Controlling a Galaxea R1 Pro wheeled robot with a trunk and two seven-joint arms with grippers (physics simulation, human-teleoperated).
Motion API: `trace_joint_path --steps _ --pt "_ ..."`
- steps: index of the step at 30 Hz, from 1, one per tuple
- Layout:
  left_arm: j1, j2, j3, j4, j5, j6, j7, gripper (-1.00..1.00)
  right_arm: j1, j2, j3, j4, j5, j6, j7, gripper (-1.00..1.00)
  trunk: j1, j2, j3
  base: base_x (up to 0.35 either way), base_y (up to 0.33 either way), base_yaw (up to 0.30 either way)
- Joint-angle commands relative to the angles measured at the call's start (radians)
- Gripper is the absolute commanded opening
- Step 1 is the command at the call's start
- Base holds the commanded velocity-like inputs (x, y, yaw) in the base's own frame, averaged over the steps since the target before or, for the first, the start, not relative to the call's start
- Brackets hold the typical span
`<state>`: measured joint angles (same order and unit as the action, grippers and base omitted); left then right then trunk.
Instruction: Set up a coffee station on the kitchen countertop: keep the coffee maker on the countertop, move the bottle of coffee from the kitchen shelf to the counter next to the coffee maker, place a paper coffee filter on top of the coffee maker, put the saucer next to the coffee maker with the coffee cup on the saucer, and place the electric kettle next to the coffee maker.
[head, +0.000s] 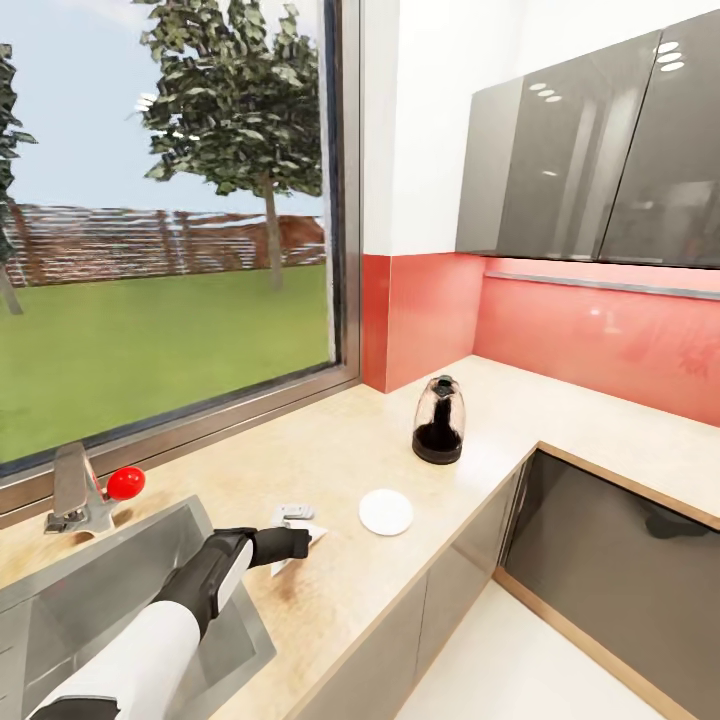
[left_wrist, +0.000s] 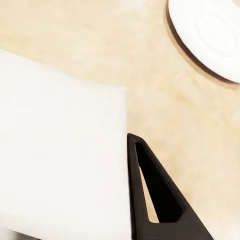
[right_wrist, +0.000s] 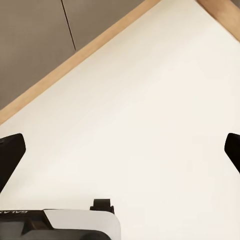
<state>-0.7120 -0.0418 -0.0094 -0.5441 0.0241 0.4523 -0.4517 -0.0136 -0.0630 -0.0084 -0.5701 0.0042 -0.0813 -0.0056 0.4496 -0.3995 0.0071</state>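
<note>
Reaching low left of centre in the head view, left claw (head: 312, 540) grips paper coffee filter (head: 296, 549) on the surface (head: 330, 460); saucer (head: 386, 511) lies just right; right claw (right_wrist: 120, 150) spread open.

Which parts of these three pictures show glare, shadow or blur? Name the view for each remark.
Head view: ceiling lights reflect as bright spots on the glossy grey wall cabinets, and the trees outside look coarse. Left wrist view: the white paper filter is washed out, and the saucer casts a dark shadow along its rim. Right wrist view: the pale floor is evenly lit and featureless.
</note>
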Motion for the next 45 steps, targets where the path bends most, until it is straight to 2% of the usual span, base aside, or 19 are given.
trace_joint_path --steps 1,15,32,45 --pt "0.0 0.0 -0.002 0.0 -0.012 0.003 0.001 -1.0 0.0 0.0 -0.001 0.0 0.0 -0.003 -0.001 1.0 0.0 0.0 -0.001 0.0 0.0 0.0" --pt "0.0 0.001 0.0 -0.009 -0.012 0.003 0.0 -1.0 0.0 0.0 -0.001 0.0 0.001 -0.003 -0.001 1.0 0.0 0.0 -0.001 -0.033 0.0 0.0" --pt "-0.001 0.002 -0.004 -0.024 -0.012 0.003 -0.001 -1.0 0.0 0.0 -0.001 -0.001 0.001 -0.004 -0.001 1.0 0.0 0.0 0.019 -0.324 0.0 0.007" --pt "-0.003 0.004 -0.003 -0.113 -0.013 0.012 0.001 -1.0 0.0 0.0 -0.001 0.001 0.002 -0.003 -0.001 1.0 0.0 0.0 0.032 -0.326 -0.097 0.212"
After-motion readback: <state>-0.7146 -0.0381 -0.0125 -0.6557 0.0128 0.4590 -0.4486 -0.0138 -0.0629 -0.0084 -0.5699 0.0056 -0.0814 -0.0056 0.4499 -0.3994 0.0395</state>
